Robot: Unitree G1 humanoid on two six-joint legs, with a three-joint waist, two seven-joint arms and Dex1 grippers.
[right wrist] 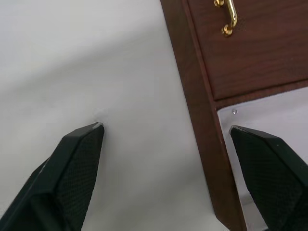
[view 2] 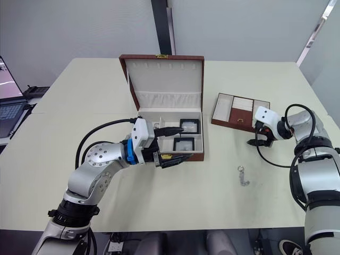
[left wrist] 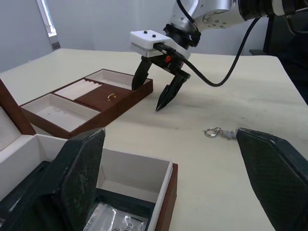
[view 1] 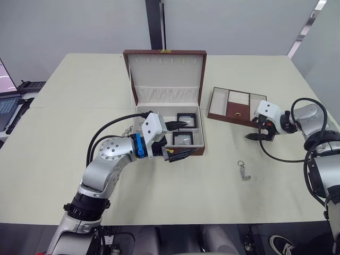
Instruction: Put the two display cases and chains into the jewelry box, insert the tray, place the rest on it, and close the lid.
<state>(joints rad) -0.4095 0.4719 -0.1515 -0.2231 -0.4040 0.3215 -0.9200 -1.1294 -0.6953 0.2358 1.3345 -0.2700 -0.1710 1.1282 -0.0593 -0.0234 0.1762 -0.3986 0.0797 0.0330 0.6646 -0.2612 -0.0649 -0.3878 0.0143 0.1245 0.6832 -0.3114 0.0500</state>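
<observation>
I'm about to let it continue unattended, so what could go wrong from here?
1. One chain lies alone on the table, away from the jewelry box; it is thin and could slip from a pinch or be left behind.
2. The right tool hangs open right beside the tray; a careless move might shove it.
3. The left tool, open over the box, could bump the two display cases.

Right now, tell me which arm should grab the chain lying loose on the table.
Right. The right gripper hangs open beside the tray, with the chain close on bare table just toward the robot. The left gripper is open over the jewelry box, farther off.
</observation>
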